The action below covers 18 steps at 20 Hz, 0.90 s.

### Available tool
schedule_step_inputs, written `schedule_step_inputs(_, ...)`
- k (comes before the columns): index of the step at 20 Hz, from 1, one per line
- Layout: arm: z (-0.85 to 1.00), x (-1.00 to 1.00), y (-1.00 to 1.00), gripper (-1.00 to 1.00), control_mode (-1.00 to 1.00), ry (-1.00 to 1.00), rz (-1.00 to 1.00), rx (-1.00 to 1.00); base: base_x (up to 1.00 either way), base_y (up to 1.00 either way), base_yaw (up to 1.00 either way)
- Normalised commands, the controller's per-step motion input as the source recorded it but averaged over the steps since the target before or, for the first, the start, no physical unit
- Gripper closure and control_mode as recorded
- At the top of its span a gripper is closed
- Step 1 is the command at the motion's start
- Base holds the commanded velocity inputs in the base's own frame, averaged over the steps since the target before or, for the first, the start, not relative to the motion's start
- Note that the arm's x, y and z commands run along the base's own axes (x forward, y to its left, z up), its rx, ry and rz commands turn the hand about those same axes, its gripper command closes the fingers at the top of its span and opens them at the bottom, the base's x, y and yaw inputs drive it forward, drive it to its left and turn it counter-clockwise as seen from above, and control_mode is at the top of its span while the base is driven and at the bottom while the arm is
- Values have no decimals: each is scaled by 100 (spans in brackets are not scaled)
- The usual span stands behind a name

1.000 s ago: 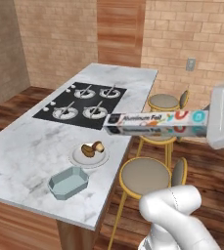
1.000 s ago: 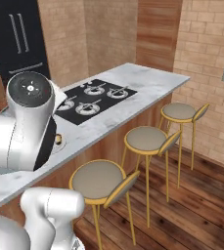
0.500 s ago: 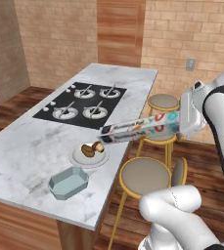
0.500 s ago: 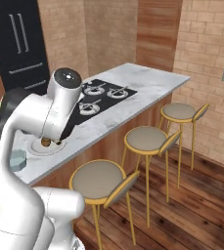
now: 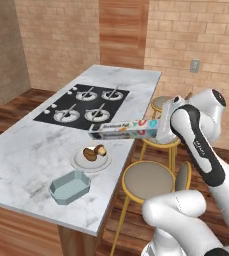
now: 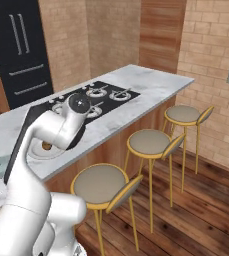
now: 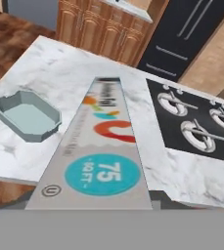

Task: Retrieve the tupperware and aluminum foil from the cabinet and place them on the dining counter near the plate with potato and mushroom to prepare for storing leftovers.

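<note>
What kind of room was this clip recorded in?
A rendered home kitchen, most likely: a marble dining counter with a built-in black cooktop, bar stools along its side, and brick walls. A plate of food and a tupperware sit on the counter.

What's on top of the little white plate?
Two small brown and tan food lumps sit on the plate, touching each other. In the right base view the robot's arm covers most of the plate, hiding its far side.
</note>
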Motion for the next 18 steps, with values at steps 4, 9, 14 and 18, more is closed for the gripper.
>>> schedule_step_inputs(4, -25, 100, 11, 100, -100, 28, 0, 5, 0, 0, 0)
schedule_step_inputs(9, -22, 100, 1, 100, -100, 23, 0, 5, 0, 0, 0)
schedule_step_inputs(14, -31, 100, 0, 100, -100, 6, 0, 9, 0, 0, 0)
schedule_step_inputs(18, -54, 89, 4, 100, -100, 0, 0, 2, 0, 0, 0)
